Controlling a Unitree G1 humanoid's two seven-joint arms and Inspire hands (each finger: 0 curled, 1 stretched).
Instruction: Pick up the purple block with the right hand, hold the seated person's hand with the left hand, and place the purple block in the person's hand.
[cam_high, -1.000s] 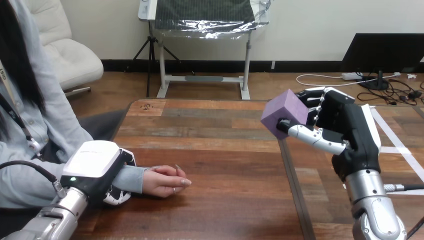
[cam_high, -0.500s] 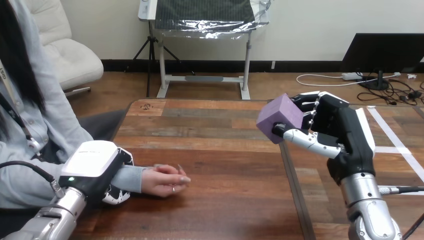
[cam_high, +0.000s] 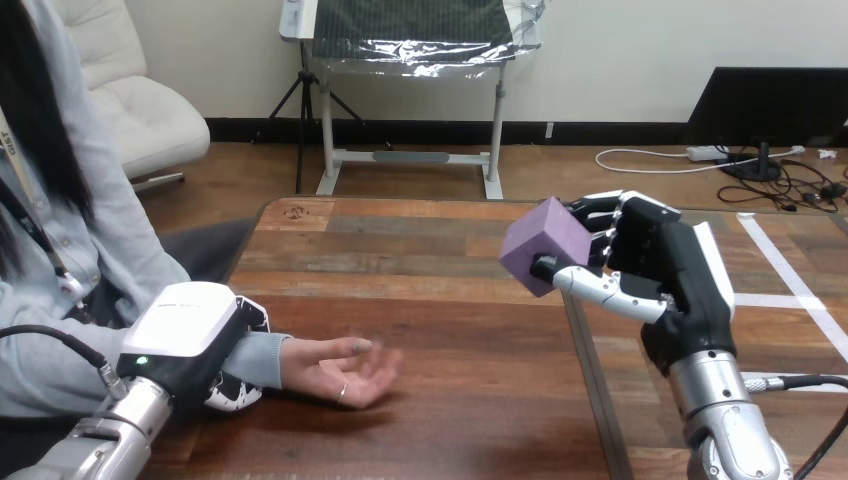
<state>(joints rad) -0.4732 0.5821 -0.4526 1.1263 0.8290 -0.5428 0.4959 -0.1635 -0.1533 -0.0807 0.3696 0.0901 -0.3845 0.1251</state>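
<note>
Nearest, the robot's left hand is clamped round the seated person's grey-sleeved wrist, fingers curled under it. Just beyond its fingers the person's hand lies palm up and loosely open on the brown wooden plank worktop. Well to the right and raised above the worktop, the right hand pinches the purple cube-shaped block between thumb and curled fingers, with bare worktop between them.

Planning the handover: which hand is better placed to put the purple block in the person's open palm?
Right. The right hand grips the purple block above the table, with bare wood between it and the person's hand, which lies palm up. The left hand is curled round the person's wrist.
</note>
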